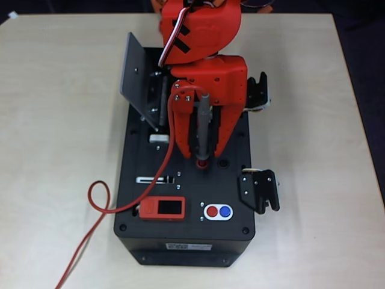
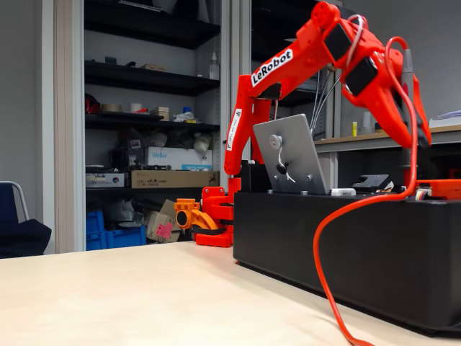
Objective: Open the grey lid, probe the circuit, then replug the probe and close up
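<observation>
the orange two-finger jaws (image 1: pixel 203 141) are closing on the slim grey pen-shaped probe (image 1: pixel 205 123), which stands upright with its tip down at the round red socket (image 1: pixel 203 162) in the top of the black rectangular box (image 1: pixel 186 241), so the step in hand looks like unplugging. to do it well, the probe should stay vertical and centred over the socket, come straight up out of it, and the jaws should lift only once they grip it firmly; whether the tip is seated i cannot tell. the thin red cable (image 1: pixel 99 208) runs from the probe's top, curves down beside the jaws and loops off the box onto the pale wooden tabletop (image 1: pixel 54 120), so it should be kept from snagging. to the picture-left of the jaws in the overhead view, the flat matt grey metal lid (image 2: pixel 292 155) with its small round knob stands swung up on its hinge, and the dark recess of the circuit (image 1: pixel 157 105) lies open just below it. the orange arm (image 2: pixel 288 65) arches over from behind the box, elbow high, wrist pointing steeply down.
</observation>
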